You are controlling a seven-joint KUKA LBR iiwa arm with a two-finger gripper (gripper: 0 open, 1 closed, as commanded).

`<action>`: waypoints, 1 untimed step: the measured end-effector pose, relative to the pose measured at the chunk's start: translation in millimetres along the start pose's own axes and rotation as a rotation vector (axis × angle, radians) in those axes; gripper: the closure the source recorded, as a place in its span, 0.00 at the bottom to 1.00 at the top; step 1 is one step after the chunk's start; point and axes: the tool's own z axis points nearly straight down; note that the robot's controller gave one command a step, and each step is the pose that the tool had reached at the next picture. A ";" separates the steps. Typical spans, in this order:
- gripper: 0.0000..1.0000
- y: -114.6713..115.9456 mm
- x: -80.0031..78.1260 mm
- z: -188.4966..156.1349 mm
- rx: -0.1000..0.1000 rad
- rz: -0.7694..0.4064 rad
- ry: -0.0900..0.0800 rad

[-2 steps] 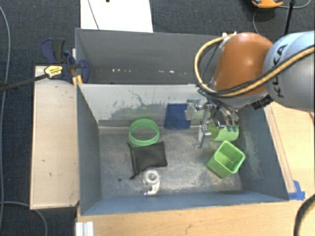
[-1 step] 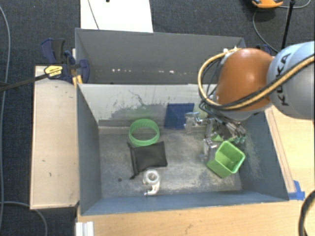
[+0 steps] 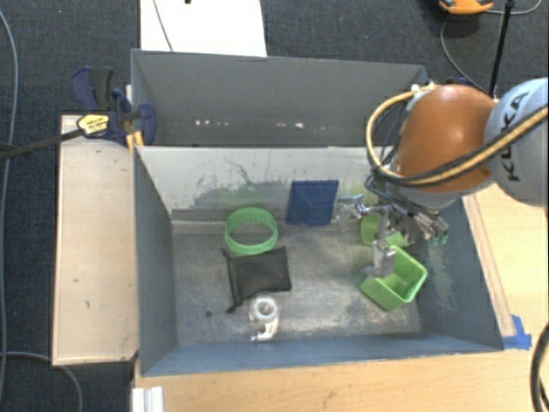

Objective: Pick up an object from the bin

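Gripper (image 3: 383, 260) | right side of grey metal bin (image 3: 159, 264) | over rim of small green plastic open box (image 3: 399, 286) | opening: cannot tell

- The green plastic ring (image 3: 250, 231) lay left of centre on the floor of the grey metal bin (image 3: 157, 273), toward the back wall.
- The blue square block (image 3: 311, 202) stood just right of it, against that wall.
- The black cloth pouch (image 3: 257, 275) lay just in front of the ring.
- The small white-and-silver object (image 3: 264, 312) lay in front of the pouch.
- The green open plastic box (image 3: 396, 283) sat tilted at the right, under the gripper (image 3: 383, 260).
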 end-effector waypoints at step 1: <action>0.00 -22.0 13.0 -5.6 0.001 -0.215 -0.002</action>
